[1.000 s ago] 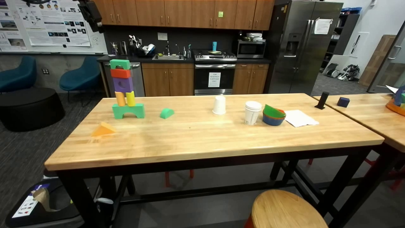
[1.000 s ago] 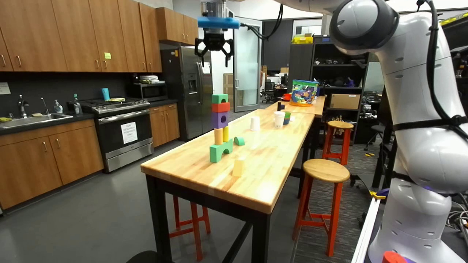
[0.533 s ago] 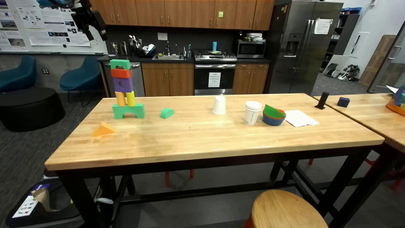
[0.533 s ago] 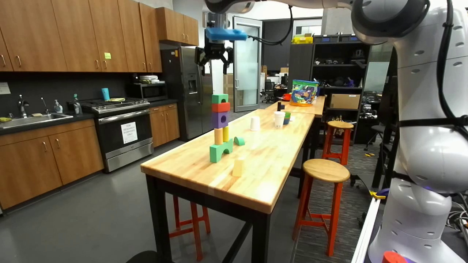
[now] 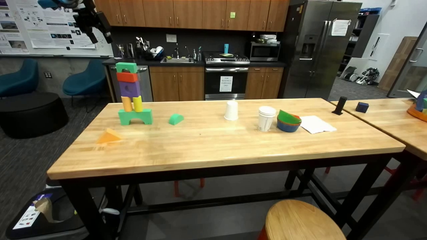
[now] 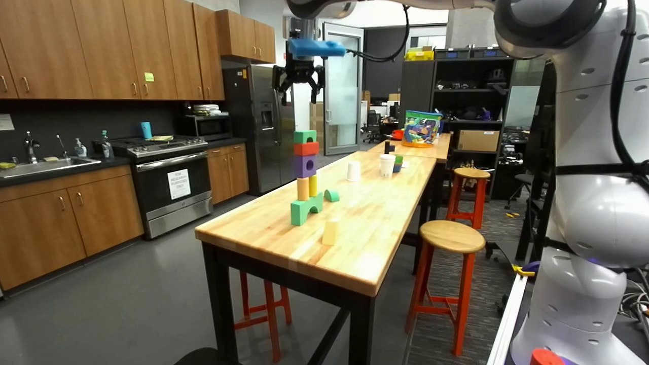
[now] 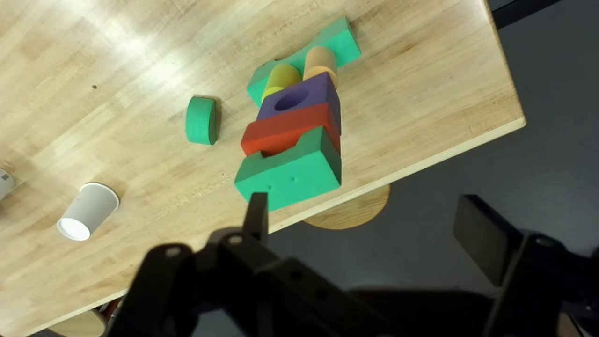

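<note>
A lab kitchen: stove with research-only sign, sink, refrigerator, posters.

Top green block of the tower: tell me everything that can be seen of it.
The top green block is a small, matte, foam-like arch, its shallow notch facing down. It lies level on the red block, the only thing seen touching it, as the highest piece of the tower. Two tiny dents or specks mark its upper face in the wrist view. The open gripper hangs higher, clear of it in both exterior views.
</note>
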Tool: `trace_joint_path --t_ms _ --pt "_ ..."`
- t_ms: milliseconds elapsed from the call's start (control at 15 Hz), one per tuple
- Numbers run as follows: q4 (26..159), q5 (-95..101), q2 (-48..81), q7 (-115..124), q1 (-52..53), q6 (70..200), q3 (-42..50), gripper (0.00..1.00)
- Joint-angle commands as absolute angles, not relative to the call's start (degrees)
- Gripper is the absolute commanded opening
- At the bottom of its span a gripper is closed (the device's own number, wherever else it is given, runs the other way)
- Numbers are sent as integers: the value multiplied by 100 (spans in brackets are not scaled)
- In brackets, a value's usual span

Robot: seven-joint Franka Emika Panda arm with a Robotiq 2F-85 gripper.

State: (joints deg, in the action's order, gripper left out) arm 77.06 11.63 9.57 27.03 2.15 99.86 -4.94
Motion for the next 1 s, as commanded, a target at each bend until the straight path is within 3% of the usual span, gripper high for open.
trace_joint_path --t_ms 0,933 --pt "7644 1143 1086 2692 252 9935 -522 100" --pt "7888 753 673 194 -46 9824 -497 100"
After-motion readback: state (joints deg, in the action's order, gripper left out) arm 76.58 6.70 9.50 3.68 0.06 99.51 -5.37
